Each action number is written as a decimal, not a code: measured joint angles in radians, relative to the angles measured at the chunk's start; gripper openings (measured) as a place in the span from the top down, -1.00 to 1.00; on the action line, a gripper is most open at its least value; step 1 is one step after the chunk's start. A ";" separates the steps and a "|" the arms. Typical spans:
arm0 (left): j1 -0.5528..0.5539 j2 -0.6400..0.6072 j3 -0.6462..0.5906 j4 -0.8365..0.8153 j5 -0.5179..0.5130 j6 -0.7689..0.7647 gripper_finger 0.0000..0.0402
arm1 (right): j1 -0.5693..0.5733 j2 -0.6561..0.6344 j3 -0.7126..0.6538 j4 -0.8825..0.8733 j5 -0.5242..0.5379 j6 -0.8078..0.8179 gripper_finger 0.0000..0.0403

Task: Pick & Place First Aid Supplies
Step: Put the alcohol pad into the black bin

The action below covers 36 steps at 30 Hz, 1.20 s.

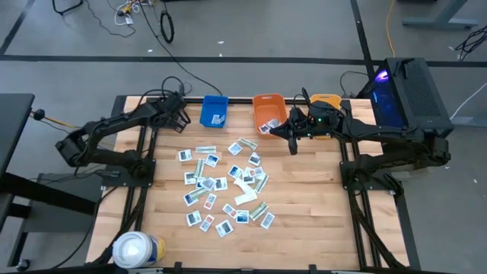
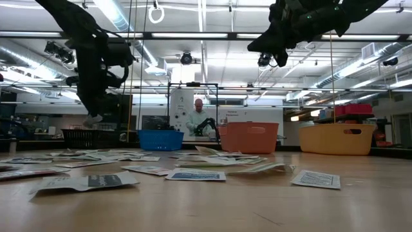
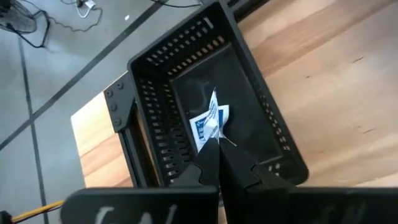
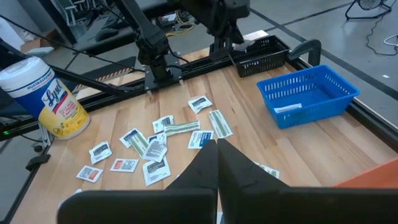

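Wooden table (image 1: 304,221) is seen from above, with a grey floor and cables around it. Dozens of first aid packets (image 1: 224,186) are scattered over the table's middle, white with blue or red print, some as longer pale strips.

Along the far edge a black bin (image 1: 176,116), a blue bin (image 1: 214,110), an orange bin (image 1: 269,111) and a yellow bin (image 1: 327,103) are lined up. One packet is seen lying in the blue bin, some in the orange bin. A white wipes canister (image 1: 137,250) stands at the near left corner.

Left gripper (image 3: 217,134) is held above the black bin, fingers pinched together on a single blue-printed packet (image 3: 210,119), which hangs over the bin's inside.

Right gripper (image 4: 217,144) is raised off the table near the orange bin, fingers closed together with nothing seen between them.

A person (image 2: 197,116) is seen in the room behind the table in the low view.
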 joint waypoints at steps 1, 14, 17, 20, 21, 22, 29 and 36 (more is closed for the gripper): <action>0.000 0.000 0.000 0.000 -0.003 0.000 1.00 | 0.000 0.000 0.000 0.000 0.000 0.000 1.00; 0.000 0.000 0.000 0.018 -0.041 0.001 1.00 | 0.000 0.000 0.000 0.000 0.000 0.000 1.00; 0.000 0.000 0.000 0.018 -0.038 -0.001 1.00 | 0.000 0.000 0.000 0.000 0.000 0.000 1.00; 0.000 0.000 0.000 0.018 -0.037 -0.002 1.00 | 0.000 0.000 0.000 0.000 0.000 0.000 1.00; 0.000 0.000 0.000 0.018 -0.037 -0.002 1.00 | 0.000 0.000 0.000 0.000 0.000 0.000 1.00; 0.000 0.000 0.000 0.018 -0.037 -0.002 1.00 | 0.000 0.000 0.000 0.000 0.000 0.000 1.00; 0.000 -0.001 0.000 0.018 -0.037 -0.003 0.90 | 0.000 0.000 0.000 0.000 -0.011 0.000 1.00; 0.000 -0.001 0.000 0.015 -0.082 -0.026 0.57 | 0.000 0.000 0.000 0.000 -0.011 0.000 1.00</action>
